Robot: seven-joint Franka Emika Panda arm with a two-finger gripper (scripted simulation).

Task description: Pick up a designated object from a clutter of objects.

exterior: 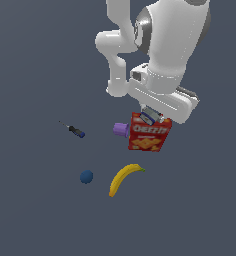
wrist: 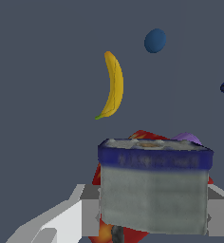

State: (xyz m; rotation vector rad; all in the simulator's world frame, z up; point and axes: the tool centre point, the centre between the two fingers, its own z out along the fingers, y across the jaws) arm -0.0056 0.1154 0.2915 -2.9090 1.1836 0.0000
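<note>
The small grey-silver piece with a dark blue band (wrist: 154, 190) is seen held between the fingers of the white gripper (wrist: 152, 213), whose jaws are closed against its two sides. In the exterior view it hangs just over the red cracker box (exterior: 149, 136), beside the purple cup (exterior: 121, 129). The lifting step is judged under way. A straight rise is called for next, clear of the yellow banana (exterior: 123, 178) and small blue ball (exterior: 86, 176).
</note>
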